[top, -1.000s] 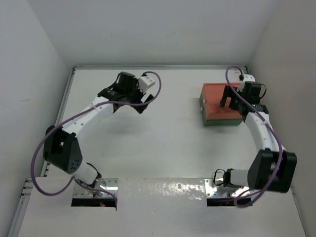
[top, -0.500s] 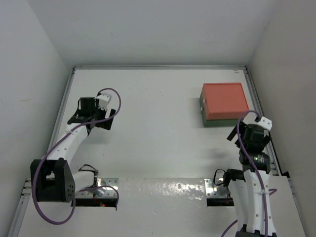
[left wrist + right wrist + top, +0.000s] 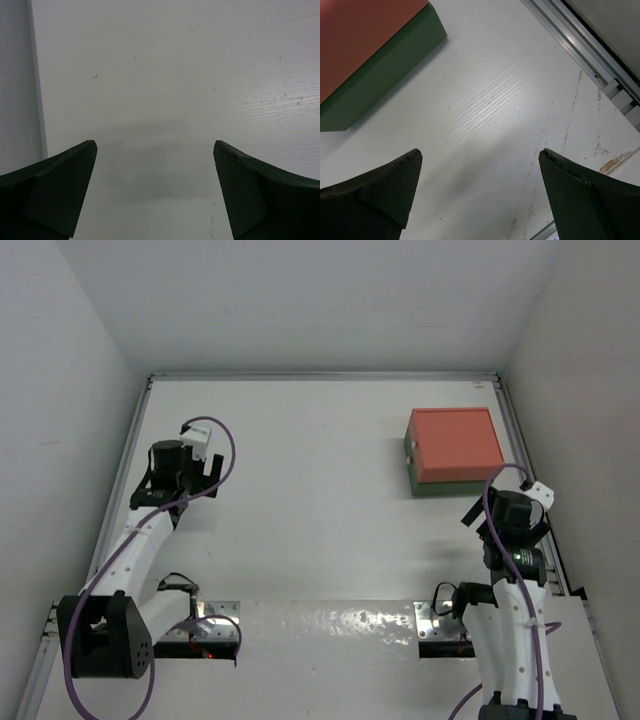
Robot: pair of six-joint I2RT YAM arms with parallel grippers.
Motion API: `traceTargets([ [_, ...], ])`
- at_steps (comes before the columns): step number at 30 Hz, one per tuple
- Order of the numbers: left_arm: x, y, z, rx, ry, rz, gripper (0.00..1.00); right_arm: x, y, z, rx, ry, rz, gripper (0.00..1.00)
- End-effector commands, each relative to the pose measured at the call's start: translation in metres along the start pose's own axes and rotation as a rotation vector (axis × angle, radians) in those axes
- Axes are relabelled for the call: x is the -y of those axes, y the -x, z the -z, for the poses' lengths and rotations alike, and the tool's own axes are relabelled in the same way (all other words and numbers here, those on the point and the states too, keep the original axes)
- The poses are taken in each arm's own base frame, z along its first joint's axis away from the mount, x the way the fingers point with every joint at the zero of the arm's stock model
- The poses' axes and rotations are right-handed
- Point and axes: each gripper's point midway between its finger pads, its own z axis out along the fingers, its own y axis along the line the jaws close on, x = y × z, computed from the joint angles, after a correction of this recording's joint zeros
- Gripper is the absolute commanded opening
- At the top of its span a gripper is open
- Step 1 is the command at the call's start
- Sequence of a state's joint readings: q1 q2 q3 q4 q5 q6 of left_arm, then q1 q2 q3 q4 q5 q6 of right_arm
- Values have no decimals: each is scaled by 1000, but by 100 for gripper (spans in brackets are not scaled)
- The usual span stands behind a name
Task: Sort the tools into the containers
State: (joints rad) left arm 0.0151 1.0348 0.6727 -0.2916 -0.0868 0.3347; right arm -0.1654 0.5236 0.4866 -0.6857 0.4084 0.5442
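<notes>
No tools show in any view. The two stacked trays sit at the back right: the orange-red tray (image 3: 455, 438) on top of the dark green tray (image 3: 447, 486). They also show at the upper left of the right wrist view, orange-red tray (image 3: 360, 35) over green tray (image 3: 385, 80). My left gripper (image 3: 180, 480) is at the left side of the table, open and empty, jaws wide over bare white table (image 3: 155, 145). My right gripper (image 3: 503, 512) is just in front of the trays, open and empty (image 3: 480, 152).
A metal rail (image 3: 580, 45) runs along the right table edge beside my right gripper. The left table edge and wall (image 3: 30, 75) are close to my left gripper. White walls enclose the back and both sides.
Both arms have drawn back: the left from the back middle to the left side, the right from over the trays to the near right. Both stay open and empty.
</notes>
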Motion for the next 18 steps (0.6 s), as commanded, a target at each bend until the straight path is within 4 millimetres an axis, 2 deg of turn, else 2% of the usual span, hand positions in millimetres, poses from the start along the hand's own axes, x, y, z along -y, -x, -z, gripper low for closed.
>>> traceTargets([
  [1, -7, 7, 0, 43, 28, 12, 100, -3, 2, -3, 9, 8, -14, 99],
  [8, -2, -1, -8, 5, 11, 8, 100, -8, 4, -1, 17, 39, 2, 99],
  [16, -1, 0, -8, 7, 4, 8, 100, -8, 5, -2, 34, 45, 1, 99],
  [18, -1, 0, -8, 7, 4, 7, 100, -13, 8, 0, 45, 75, -3, 99],
])
